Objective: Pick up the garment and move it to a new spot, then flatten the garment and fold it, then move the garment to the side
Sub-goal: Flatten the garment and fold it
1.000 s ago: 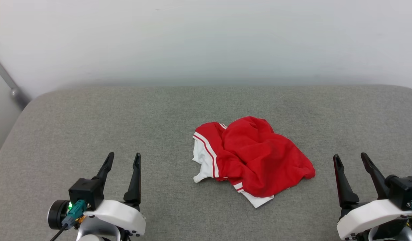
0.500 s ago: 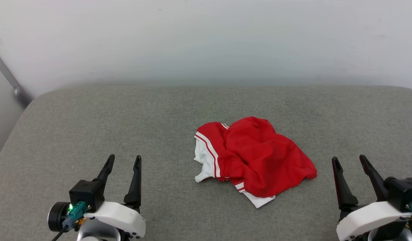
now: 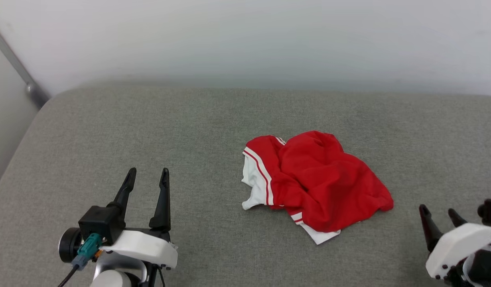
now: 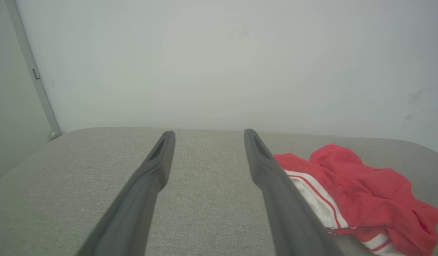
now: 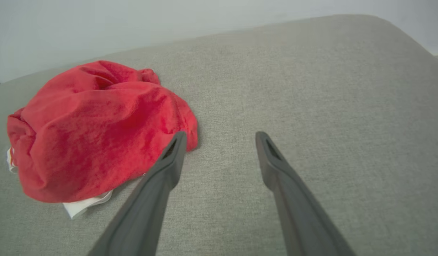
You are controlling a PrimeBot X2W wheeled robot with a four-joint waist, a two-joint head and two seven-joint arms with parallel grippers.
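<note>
Grey cushion (image 3: 109, 131) slides across the head view as the camera swings; the garment (image 3: 315, 181) lies crumpled right of centre, untouched; left gripper (image 3: 148, 171) gapes empty; right gripper (image 3: 437, 209), fingers apart, has dipped near its right edge; pickup looks imminent.

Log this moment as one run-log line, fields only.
stage: before pickup | crumpled red jersey shirt with white trim: heaped on grey cushion, untouched | left gripper: open, empty | right gripper: open, empty
</note>
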